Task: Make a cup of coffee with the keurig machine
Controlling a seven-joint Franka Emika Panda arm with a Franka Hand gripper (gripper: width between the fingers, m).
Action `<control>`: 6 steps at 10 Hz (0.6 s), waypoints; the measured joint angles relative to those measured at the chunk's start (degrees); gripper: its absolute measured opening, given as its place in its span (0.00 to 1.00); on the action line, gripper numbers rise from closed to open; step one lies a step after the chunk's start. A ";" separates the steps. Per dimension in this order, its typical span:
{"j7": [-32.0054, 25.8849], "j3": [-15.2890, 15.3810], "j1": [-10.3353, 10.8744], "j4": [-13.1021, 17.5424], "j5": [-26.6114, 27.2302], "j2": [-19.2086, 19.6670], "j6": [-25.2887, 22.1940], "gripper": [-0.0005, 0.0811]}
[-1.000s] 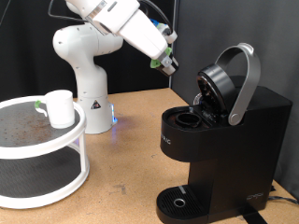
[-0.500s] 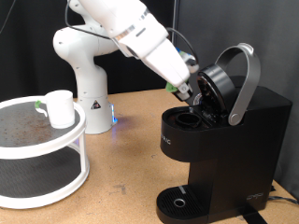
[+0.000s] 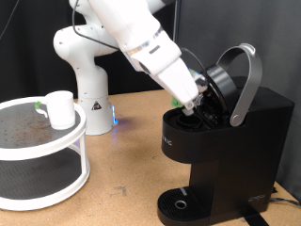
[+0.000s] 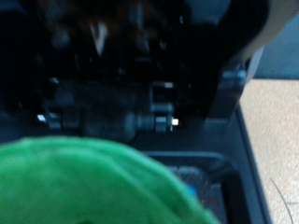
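Note:
The black keurig machine stands at the exterior view's right with its grey-handled lid raised. My gripper is tilted down at the open pod chamber, just under the lid. In the wrist view a blurred green pod top fills the lower part close to the camera, and the machine's dark inner parts lie just beyond it. Only a small green edge of the pod shows in the exterior view. The white cup stands on the top tier of a round rack at the exterior view's left, far from the gripper.
The arm's white base stands at the back of the wooden table. The machine's round drip base has nothing on it. The two-tier rack takes up the exterior view's left side.
My gripper has moved down and towards the exterior view's right, from above and beside the machine into the open pod chamber under the raised lid. The cup and the machine have not moved.

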 joint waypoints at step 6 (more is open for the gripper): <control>0.06 1.52 0.00 -0.90 0.35 2.69 2.58 0.59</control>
